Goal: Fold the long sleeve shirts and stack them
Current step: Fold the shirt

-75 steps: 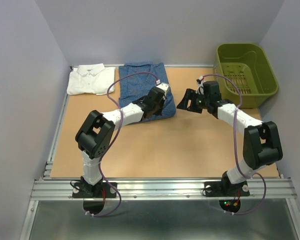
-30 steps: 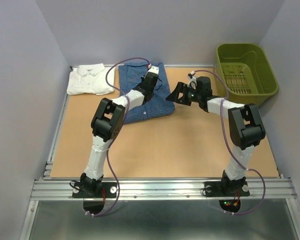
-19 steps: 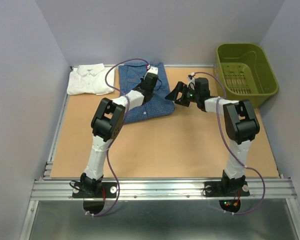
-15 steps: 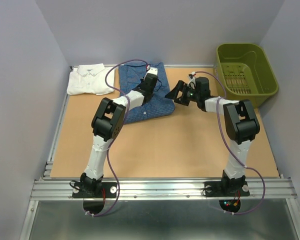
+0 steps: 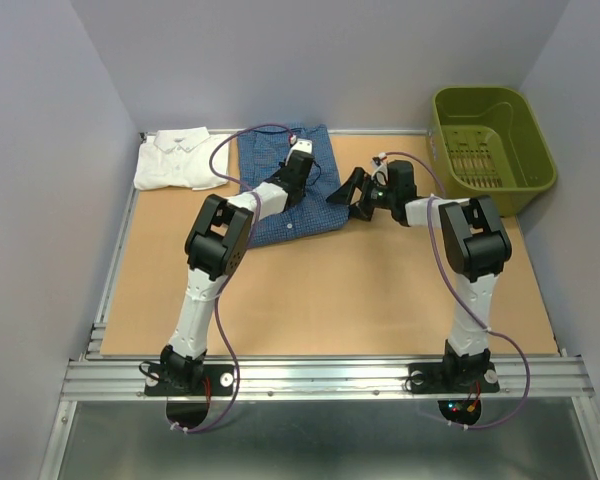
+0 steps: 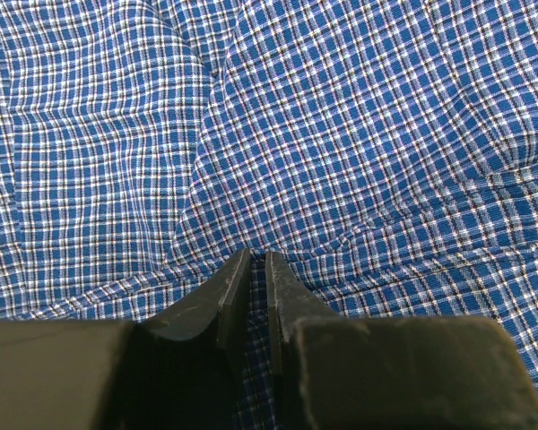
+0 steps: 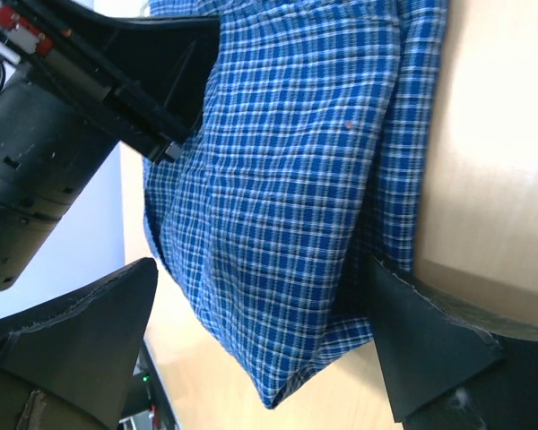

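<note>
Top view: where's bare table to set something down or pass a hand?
Free: the near half of the table, between the blue shirt and the near edge; the left strip in front of the white shirt; the right corner in front of the basket. Crowded: far middle, left fingers pinching the blue shirt, right fingers open at its edge.

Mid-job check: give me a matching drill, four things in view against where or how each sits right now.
1 white shirt
2 blue checked shirt
3 olive-green basket
4 right gripper

a far right corner
b open at the blue checked shirt's right edge
c folded, far left corner
d pinched by the left gripper

Pairs: 1-c, 2-d, 3-a, 4-b
</note>
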Motion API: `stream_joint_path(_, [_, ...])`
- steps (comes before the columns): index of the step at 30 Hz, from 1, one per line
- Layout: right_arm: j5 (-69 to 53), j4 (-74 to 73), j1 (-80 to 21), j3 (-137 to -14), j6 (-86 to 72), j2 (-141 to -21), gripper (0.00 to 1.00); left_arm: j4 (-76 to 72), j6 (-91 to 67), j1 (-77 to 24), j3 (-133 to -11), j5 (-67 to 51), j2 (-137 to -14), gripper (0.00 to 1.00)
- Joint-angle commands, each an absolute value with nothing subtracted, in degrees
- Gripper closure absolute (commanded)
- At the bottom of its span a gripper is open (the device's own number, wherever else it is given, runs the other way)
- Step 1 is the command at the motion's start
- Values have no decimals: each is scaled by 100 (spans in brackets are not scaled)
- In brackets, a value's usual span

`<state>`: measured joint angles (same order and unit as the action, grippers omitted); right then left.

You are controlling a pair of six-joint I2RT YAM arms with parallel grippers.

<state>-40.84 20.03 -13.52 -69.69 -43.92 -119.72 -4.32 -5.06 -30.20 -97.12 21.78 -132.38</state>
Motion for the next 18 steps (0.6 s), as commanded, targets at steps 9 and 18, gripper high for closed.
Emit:
stream_joint_path(9, [-4852, 2487, -1459, -7523, -4579, -12128, 0, -176, -747, -2988, -9852, 2013, -13280, 76])
stream_joint_path(18, [-5518, 2479, -1468, -7401, -4614, -12103, 7, -9, -861, -2979, -10002, 1995, -13368, 76])
